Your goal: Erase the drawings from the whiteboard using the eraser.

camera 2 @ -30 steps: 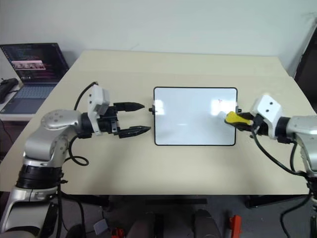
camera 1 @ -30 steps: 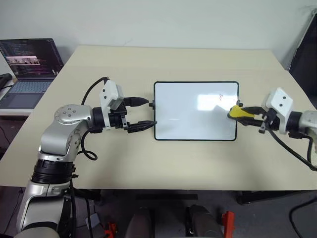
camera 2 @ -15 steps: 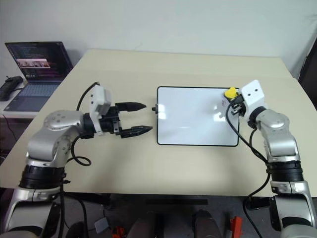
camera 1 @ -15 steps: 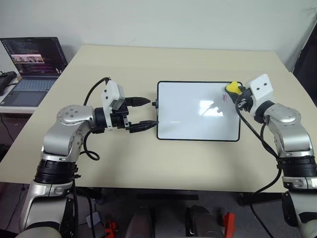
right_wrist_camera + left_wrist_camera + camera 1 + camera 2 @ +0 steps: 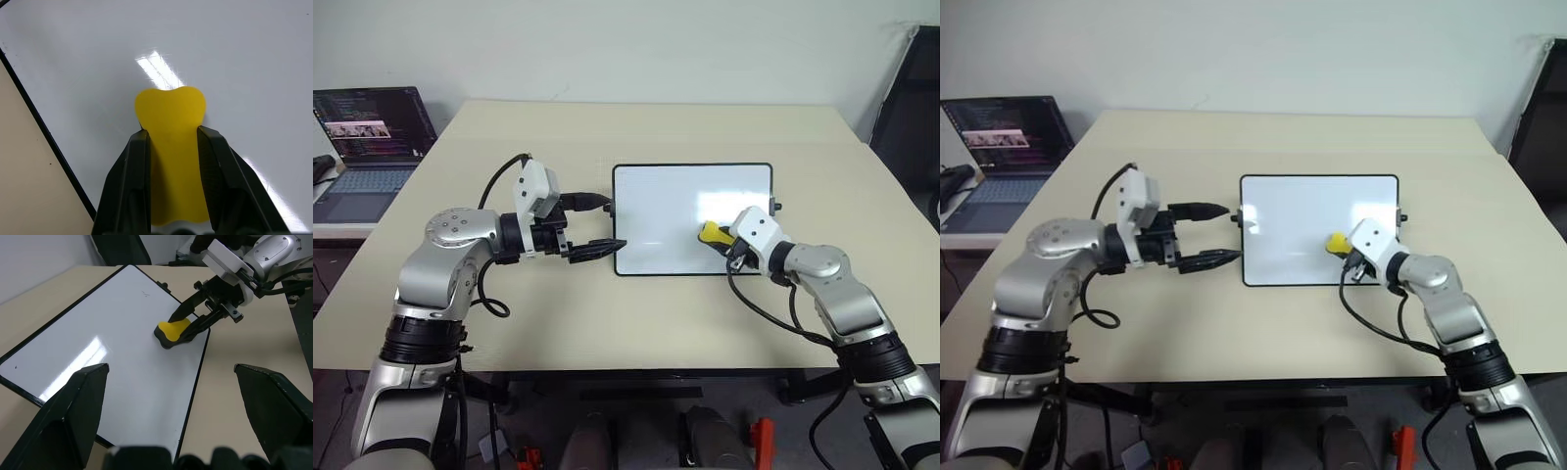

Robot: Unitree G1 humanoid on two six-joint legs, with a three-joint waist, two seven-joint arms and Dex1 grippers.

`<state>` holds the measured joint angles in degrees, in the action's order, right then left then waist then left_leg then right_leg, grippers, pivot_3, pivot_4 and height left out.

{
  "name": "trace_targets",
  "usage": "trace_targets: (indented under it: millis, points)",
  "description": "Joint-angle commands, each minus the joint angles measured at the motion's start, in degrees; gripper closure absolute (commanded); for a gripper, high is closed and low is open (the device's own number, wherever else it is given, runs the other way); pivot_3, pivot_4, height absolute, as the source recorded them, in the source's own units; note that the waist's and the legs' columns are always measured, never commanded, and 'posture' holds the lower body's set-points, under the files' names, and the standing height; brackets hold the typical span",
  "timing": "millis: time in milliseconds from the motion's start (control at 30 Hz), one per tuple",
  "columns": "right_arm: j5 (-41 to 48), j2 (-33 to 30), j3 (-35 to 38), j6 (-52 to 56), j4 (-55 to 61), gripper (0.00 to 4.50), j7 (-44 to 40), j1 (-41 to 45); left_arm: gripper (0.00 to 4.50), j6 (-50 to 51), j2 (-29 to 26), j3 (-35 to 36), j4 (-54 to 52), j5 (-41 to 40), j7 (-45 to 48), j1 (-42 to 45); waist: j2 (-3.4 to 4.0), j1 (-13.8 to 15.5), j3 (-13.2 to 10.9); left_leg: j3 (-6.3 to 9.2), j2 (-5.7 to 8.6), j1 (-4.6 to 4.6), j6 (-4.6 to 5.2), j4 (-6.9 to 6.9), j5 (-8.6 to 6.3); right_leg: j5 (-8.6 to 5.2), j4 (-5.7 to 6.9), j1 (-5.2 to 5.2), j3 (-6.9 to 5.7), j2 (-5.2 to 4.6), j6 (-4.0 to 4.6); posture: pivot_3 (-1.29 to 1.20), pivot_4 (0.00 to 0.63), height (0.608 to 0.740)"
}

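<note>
Pincers first: my right pincer [image 5: 722, 238] was clamped narrow on the small bright yellow eraser block [image 5: 712, 233], both black fingers [image 5: 134, 181] squeezing its sides, and the eraser's dark underside was pressed onto the glossy white rectangular whiteboard with the thin black frame [image 5: 656, 211]. That put the eraser on the near right part of the board, just in from the near edge and short of the right edge. My left pincer [image 5: 607, 225] hung wide, empty, its two black fingers spread just beside the whiteboard's left short side, one fingertip by the small black knob [image 5: 608, 207] there; whether it touched the frame I could not tell. The whiteboard lay flat in the middle of the beige table [image 5: 509, 333], long sides running left to right. As for the drawings, a tiny thin dark marker stroke [image 5: 145, 293] sat toward the board's far right corner, well apart from the eraser, and a tiny dark speck [image 5: 15, 366] showed close to the far left corner; the white around the eraser looked clean. Off to the far left, beyond the table's edge, an open dark laptop [image 5: 367, 132] with a lit screen stood on a separate surface.
</note>
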<state>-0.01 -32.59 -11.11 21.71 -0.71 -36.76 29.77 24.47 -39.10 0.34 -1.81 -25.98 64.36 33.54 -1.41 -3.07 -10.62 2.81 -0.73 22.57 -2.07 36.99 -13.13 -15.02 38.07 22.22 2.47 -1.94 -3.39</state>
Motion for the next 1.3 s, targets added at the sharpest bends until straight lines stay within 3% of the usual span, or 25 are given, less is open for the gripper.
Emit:
trace_targets:
  millis: [33, 167, 333, 867, 967, 1133, 1300]
  points:
    - [-3.3, -1.2, 4.0, 0.1, -6.7, 3.50, 5.8, 3.2, 0.00, -0.8, -0.2, 0.6, -1.1, -0.1, 0.0, 1.1, 0.00, 0.0, 0.0, 0.00, 0.00, 0.00, 0.01, 0.00, 0.02, 0.03, 0.00, 0.00, 0.00, 0.00, -0.01, 0.00, 0.150, 0.740]
    - [-4.7, -1.6, 6.4, 0.0, -13.0, 3.50, 10.1, 5.8, 0.00, -0.8, 0.0, 0.4, -0.8, 0.0, 0.0, 1.5, -0.02, 0.2, 0.0, 0.00, 0.01, 0.00, 0.02, 0.00, 0.05, 0.06, -0.02, -0.01, 0.00, 0.00, 0.00, 0.00, 0.150, 0.740]
    - [-4.6, -2.6, 8.0, 2.4, -14.8, 3.51, 9.6, 5.1, 0.00, -0.7, 0.1, 0.2, -1.0, 0.0, 0.2, 1.6, -0.06, 0.3, 0.0, 0.00, 0.01, 0.01, 0.02, -0.01, 0.05, 0.12, -0.05, -0.03, 0.00, 0.00, 0.10, 0.00, 0.150, 0.740]
    - [-6.0, -1.5, -4.4, 4.9, 2.1, 3.51, -2.1, -3.7, 0.00, -0.3, 0.8, -0.1, -1.2, -0.2, 0.1, 1.9, -0.34, -0.4, 0.2, 0.00, -0.15, -0.11, 0.02, -0.06, 0.04, 0.04, -0.04, -0.04, 0.05, 0.19, 0.09, 0.00, 0.150, 0.740]
    - [-0.3, -2.9, 1.7, 5.8, 6.4, 3.51, -4.6, -4.5, 0.00, 0.8, 1.8, -0.5, -2.8, -1.4, 0.2, 1.8, -0.33, 0.1, 0.2, 0.01, -0.14, -0.08, 0.02, -0.04, 0.04, 0.04, -0.06, -0.04, 0.05, 0.19, 0.11, 0.00, 0.150, 0.740]
    - [15.9, -5.6, 22.1, 16.7, 12.8, 3.51, -6.6, -1.7, 0.00, 2.3, 4.9, -1.1, -4.4, -3.7, -0.6, 3.2, -0.10, 1.1, 0.0, 0.04, -0.07, 0.30, 0.01, -0.04, 0.04, 0.12, -0.19, 0.17, 0.01, 0.10, 0.04, 0.00, 0.150, 0.740]
    - [18.0, -11.9, 34.8, 22.8, 7.1, 3.51, -1.7, -1.2, 0.00, 2.5, 10.9, -3.9, -5.3, -4.1, -2.1, 5.9, -0.09, 2.2, 0.0, 0.12, -0.04, 0.39, -0.01, -0.17, -0.01, 0.11, -0.35, 0.17, -0.15, 0.06, 0.30, 0.00, 0.150, 0.740]
